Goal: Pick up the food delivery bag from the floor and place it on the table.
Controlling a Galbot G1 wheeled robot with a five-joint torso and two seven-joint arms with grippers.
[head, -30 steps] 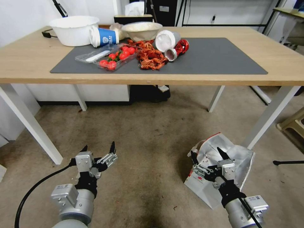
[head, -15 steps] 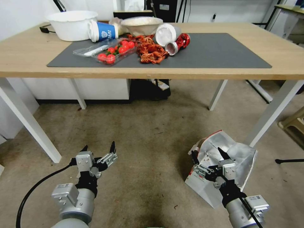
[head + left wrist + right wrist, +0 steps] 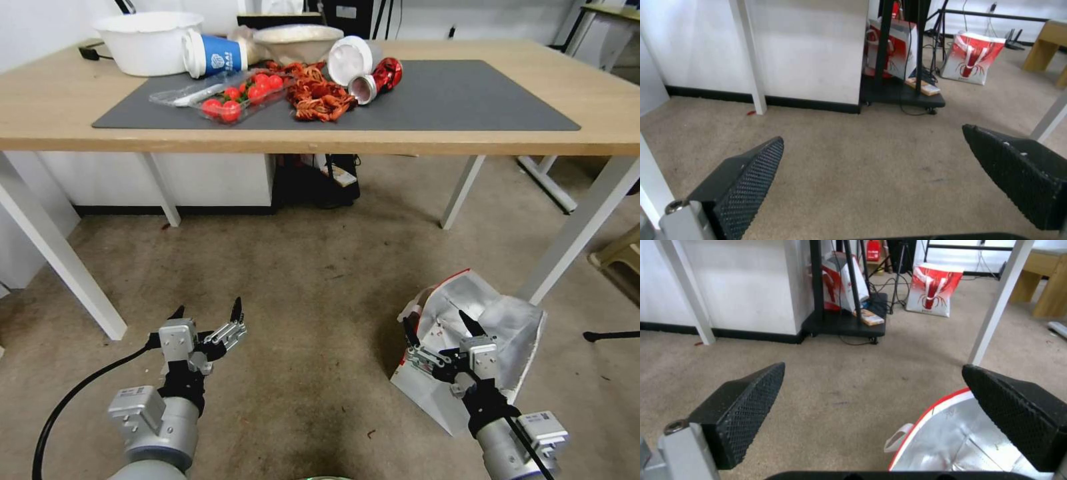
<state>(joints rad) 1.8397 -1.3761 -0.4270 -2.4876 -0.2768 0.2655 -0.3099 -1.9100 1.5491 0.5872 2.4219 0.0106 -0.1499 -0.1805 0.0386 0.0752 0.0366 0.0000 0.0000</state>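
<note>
Grey floor [image 3: 320, 280], cluttered table [image 3: 600, 137], bag [image 3: 493, 320] beside leg [image 3: 573, 233]

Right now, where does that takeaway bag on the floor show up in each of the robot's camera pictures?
Head view: the food delivery bag lies lower right on the floor, just below the open right hand.
Left wrist view: bare floor; the red-and-white bags far back are others.
Right wrist view: its foil-lined mouth sits close beside one finger.
Shared landmark: the black wheeled stand.
</note>
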